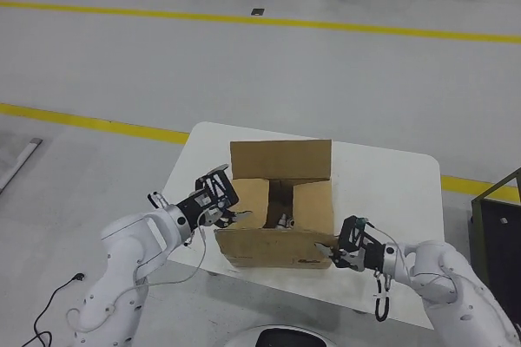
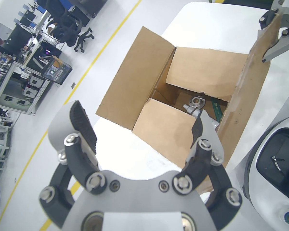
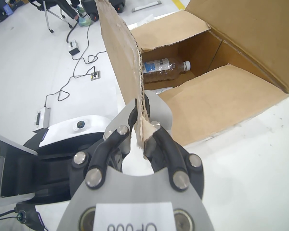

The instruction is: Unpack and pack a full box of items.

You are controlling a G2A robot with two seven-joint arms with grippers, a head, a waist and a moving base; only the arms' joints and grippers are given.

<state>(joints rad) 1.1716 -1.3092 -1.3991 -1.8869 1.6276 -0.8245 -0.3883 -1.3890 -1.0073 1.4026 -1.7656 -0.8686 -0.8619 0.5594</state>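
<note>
Box flap (image 3: 120, 56) edge pinched in right pincer (image 3: 141, 111); left pincer (image 2: 139, 118) gapes beside box (image 1: 282, 160) side.

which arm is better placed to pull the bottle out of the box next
Probably left. The left tool is open and empty at the side of the box, while the right tool is shut on the near flap, holding it clear of the bottle inside.
</note>
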